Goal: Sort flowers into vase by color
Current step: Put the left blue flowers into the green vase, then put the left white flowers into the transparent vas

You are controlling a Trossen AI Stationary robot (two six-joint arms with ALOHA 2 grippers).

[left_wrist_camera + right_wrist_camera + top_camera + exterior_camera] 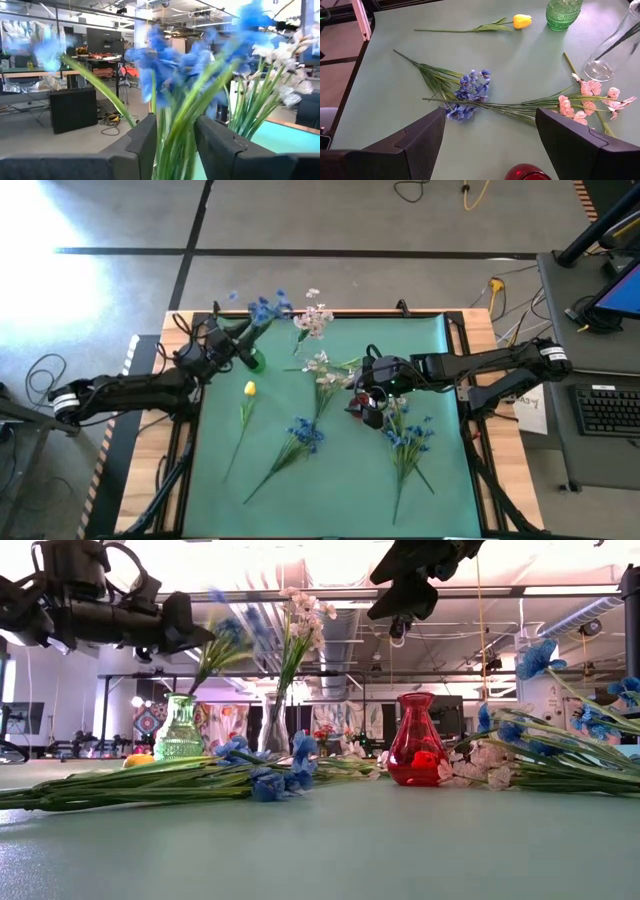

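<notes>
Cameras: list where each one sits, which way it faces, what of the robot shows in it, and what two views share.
High: overhead, facing straight down; both arms, left gripper at the green vase.
Low: at tabletop height, facing level across; arms enter from above.
Left wrist: facing past its fingers around blue flower stems.
Right wrist: facing down at the mat between open fingers.
Shared: red vase in low and right wrist views.
</notes>
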